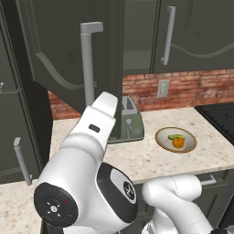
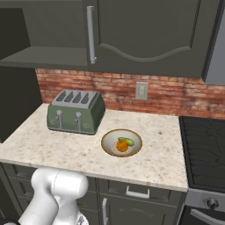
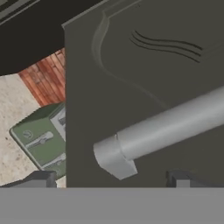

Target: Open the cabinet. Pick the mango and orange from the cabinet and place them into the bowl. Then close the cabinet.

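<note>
The cabinet's left door (image 1: 64,50) stands swung open, its silver bar handle (image 1: 87,64) facing me; the right door (image 1: 196,36) is shut. In the hand view my gripper (image 3: 109,179) is open, its fingertips (image 3: 41,178) spread either side of the lower end of that handle (image 3: 157,131), close to the door panel and apart from it. The bowl (image 1: 158,139) sits on the counter with the orange (image 1: 178,142) and the green-yellow mango (image 1: 176,136) lying inside. From the right, the bowl (image 2: 110,140) holds the orange (image 2: 121,146) and mango (image 2: 126,141), and the cabinet shelf (image 2: 48,55) is bare.
A green toaster (image 2: 77,112) stands on the counter left of the bowl, under the open door. A black stove (image 2: 204,149) borders the counter on the right. Behind runs a brick wall with an outlet (image 2: 141,90). A tall dark cabinet (image 1: 13,114) flanks the left.
</note>
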